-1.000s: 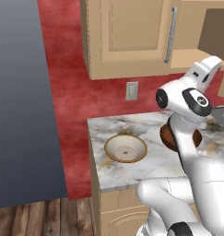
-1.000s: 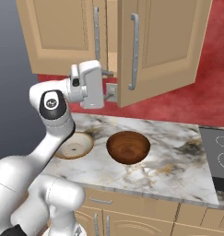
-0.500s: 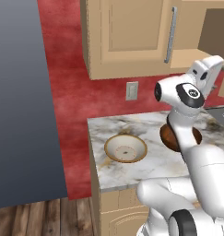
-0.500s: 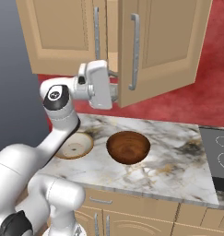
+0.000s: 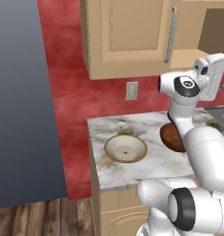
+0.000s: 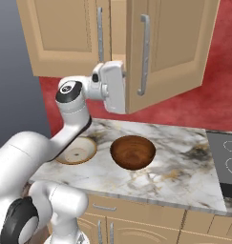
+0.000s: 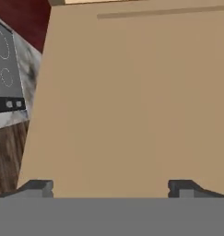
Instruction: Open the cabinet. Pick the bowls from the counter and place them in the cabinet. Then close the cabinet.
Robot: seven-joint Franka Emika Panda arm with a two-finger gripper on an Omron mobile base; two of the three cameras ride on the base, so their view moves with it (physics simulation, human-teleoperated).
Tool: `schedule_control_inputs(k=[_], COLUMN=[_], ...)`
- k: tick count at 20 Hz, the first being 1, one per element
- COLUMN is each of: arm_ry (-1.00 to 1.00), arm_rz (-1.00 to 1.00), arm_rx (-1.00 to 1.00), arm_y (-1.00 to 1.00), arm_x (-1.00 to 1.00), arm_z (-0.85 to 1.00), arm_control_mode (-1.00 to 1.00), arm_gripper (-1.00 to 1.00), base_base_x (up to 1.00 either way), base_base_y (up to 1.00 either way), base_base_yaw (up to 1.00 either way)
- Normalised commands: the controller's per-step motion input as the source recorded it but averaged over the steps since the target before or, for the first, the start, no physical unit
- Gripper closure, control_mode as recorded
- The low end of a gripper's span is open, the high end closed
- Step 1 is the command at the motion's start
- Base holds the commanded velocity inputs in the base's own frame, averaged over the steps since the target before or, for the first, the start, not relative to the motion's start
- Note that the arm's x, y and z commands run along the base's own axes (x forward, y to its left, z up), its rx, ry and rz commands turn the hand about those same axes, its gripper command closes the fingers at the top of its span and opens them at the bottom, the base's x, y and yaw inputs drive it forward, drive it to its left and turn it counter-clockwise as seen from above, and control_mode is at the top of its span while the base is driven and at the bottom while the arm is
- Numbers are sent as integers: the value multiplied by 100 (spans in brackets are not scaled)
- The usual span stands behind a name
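So the cabinet (image 6: pixel 79 33) is partway open right now; its right door (image 6: pixel 174 47) is swung out toward the room at an angle, with the long silver bar handle (image 6: pixel 144 55) facing us in the right base view, while the left door (image 6: pixel 65 35) sits flat and shut; the arm's hand is up at the lower inner edge of that swung door, and the hand view is basically all plain tan wood, seen very close.

The gripper (image 7: pixel 111 186) has its fingertips (image 7: pixel 37 186) spread wide apart at the bottom of the hand view, nothing between them; can't tell if they actually touch the wood.

Both bowls are on the counter (image 6: pixel 184 167); the cream-white bowl (image 5: pixel 125 148) with the tan rim sits near the left end of the marble, and the dark reddish-brown bowl (image 6: pixel 132 151) is just beside it toward the middle, upright, a small gap between them; in the left base view the arm covers part of the brown one.

There's a dark cooktop (image 6: pixel 225 162) at the right end of the counter, a wall outlet (image 5: pixel 131 90) on the red wall (image 5: pixel 67 92), and tan base cabinets (image 6: pixel 136 221) below.
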Motion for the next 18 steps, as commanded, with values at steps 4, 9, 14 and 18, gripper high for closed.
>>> schedule_control_inputs(k=[4, 9, 14, 18], arm_ry=[3, 0, 0, -2], arm_rz=[-19, -14, -9, -7], arm_rx=[0, 0, 0, 0], arm_y=[-47, -41, -39, -36], arm_x=[0, 0, 0, 0], arm_z=[-7, -18, -19, -15], arm_control_mode=[-100, -100, -100, -100], arm_gripper=[-100, -100, -100, -100], base_base_x=[0, 0, 0, 0], base_base_y=[0, 0, 0, 0], base_base_yaw=[0, 0, 0, 0])
